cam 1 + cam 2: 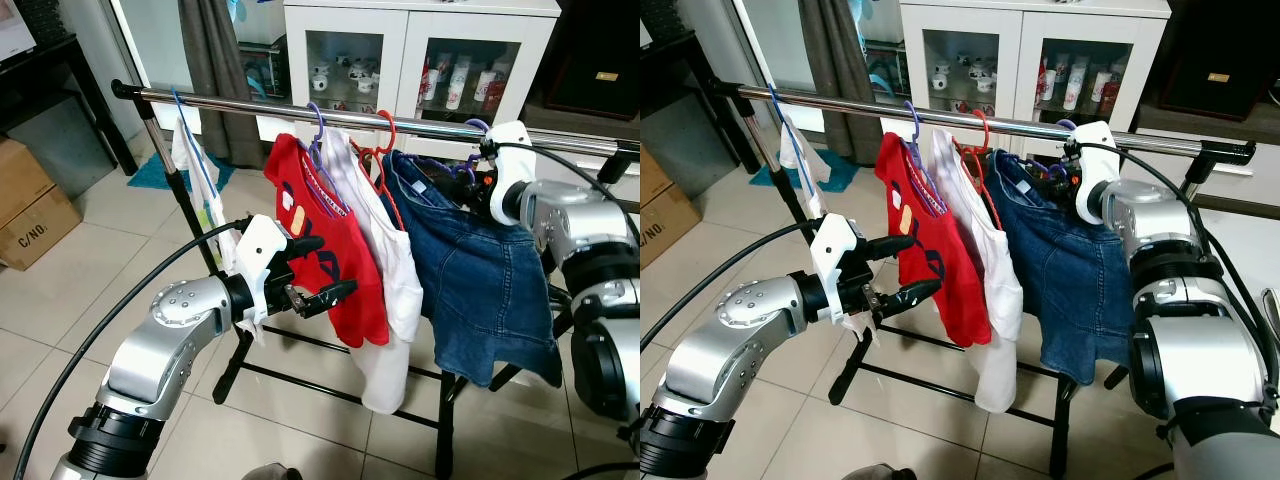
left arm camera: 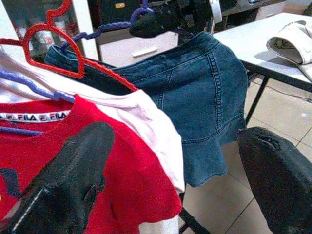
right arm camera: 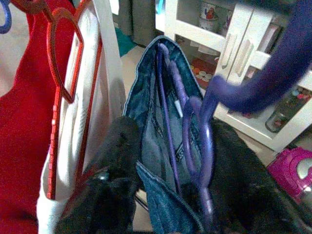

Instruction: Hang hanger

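At the upper right of the left eye view, the right tool is up at the rail, with the purple hanger carrying the denim skirt between its fingers. In the right wrist view the two black fingers sit either side of the hanger's neck and the skirt's waistband, standing open around them, and the blurred purple hook curves up past them. The hook's tip shows at the rail just above the tool, though I cannot tell whether it fully rests on the bar.

Left of the skirt along the rail hang a white shirt on a red hanger, then a red shirt on another purple hanger, and near the upper left of the frame a blue hanger with a pale cloth.

In the lower middle of the frame, the left tool is held out in front of the red shirt, its fingers spread wide and holding nothing; the left wrist view looks between them at the red and white shirts and the skirt beyond. A white cabinet stands behind the rail, and a cardboard box sits on the tiled floor at the left edge.
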Tool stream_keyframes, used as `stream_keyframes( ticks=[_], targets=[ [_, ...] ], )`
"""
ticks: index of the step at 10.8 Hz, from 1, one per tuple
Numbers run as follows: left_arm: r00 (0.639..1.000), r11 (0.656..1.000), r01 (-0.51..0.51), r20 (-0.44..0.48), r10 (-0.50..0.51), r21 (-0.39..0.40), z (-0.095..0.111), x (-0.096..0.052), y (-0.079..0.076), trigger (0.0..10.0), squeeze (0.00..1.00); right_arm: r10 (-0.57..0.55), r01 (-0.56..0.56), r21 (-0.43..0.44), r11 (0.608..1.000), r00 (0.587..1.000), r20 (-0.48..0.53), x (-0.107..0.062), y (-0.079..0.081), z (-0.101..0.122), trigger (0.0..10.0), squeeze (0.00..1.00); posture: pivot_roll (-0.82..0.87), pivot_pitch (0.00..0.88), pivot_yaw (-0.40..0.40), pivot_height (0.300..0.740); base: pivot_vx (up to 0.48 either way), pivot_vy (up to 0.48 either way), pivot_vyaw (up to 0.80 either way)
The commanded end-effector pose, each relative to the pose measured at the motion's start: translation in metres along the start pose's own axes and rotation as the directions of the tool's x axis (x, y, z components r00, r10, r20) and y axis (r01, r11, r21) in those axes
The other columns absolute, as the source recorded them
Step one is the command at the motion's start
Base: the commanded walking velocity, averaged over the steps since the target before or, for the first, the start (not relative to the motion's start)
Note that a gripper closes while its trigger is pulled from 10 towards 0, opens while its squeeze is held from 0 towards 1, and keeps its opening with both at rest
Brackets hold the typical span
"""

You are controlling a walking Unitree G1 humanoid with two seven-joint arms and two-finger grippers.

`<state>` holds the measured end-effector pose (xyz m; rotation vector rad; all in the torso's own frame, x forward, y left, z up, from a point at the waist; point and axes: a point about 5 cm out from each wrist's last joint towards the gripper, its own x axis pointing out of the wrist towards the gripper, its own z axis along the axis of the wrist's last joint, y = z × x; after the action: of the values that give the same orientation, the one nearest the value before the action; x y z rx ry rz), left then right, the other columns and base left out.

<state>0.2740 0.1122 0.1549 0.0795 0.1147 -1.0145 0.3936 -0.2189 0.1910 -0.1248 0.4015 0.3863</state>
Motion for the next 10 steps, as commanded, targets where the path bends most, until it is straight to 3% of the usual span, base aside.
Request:
stream_keyframes(
  ticks=[1, 10],
  targets=[
    [1.000, 1.000, 0.008, -0.015, -0.008, 0.001, -0.0005, -0.0003, 0.0009, 10.0, 0.00, 0.005, -0.005, -0.010, 1.000, 1.000, 0.000, 0.0009, 0.0016, 0.0063, 0.0, 0.00, -0.07, 0.000, 0.065, 0.740, 0.000, 0.000, 0.00],
    [1.000, 1.000, 0.010, -0.021, -0.010, 0.005, -0.0014, -0.0012, 0.0025, 10.0, 0.00, -0.024, 0.024, 0.000, 1.000, 1.000, -0.012, -0.0007, -0.0031, 0.0004, 0.0, 0.00, -0.07, 0.000, 0.080, 0.740, 0.000, 0.000, 0.00]
  ],
)
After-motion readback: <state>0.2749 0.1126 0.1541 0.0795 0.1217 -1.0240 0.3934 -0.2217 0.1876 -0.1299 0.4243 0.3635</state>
